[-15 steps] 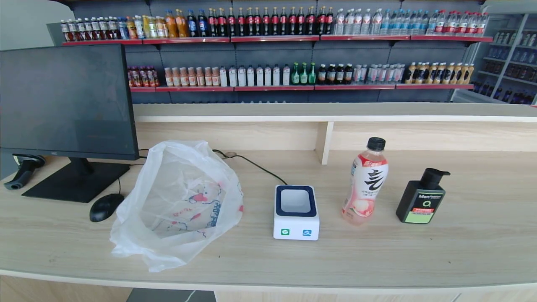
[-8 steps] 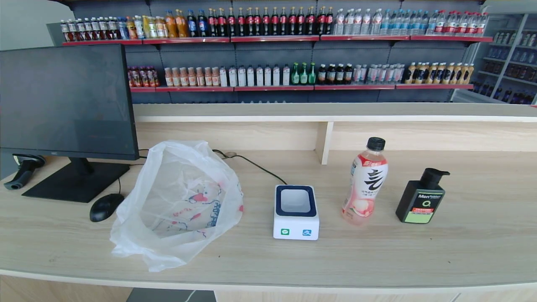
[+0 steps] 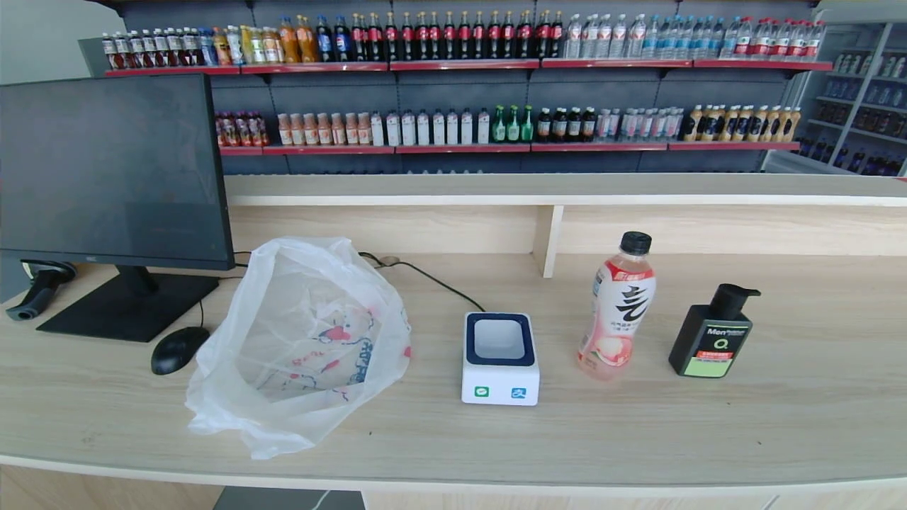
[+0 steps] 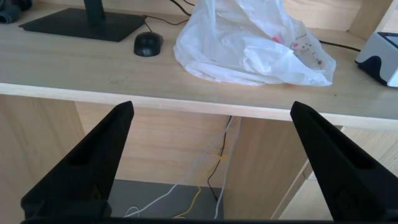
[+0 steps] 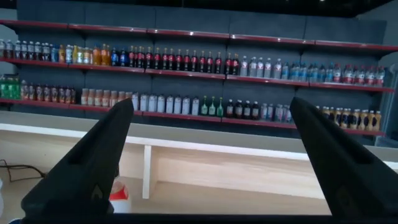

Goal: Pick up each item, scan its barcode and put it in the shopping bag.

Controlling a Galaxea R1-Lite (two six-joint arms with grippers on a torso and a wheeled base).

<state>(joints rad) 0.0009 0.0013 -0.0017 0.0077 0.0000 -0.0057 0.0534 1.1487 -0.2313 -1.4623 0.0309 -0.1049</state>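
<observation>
A pink drink bottle (image 3: 618,307) with a black cap stands upright on the wooden counter, right of the white barcode scanner (image 3: 499,358). A black pump bottle (image 3: 711,333) stands to the bottle's right. A crumpled translucent shopping bag (image 3: 305,340) lies open left of the scanner; the left wrist view has the bag (image 4: 252,40) too. My left gripper (image 4: 211,155) is open, held in front of the counter's front edge. My right gripper (image 5: 208,155) is open, held above the counter and facing the shelves; the drink bottle's top (image 5: 119,198) peeks beside one finger.
A black monitor (image 3: 113,177) on a stand fills the counter's left end, with a mouse (image 3: 177,349) in front and a handheld scanner (image 3: 39,287) at the far left. A raised wooden ledge (image 3: 553,202) runs along the back. Stocked drink shelves (image 3: 460,78) stand behind.
</observation>
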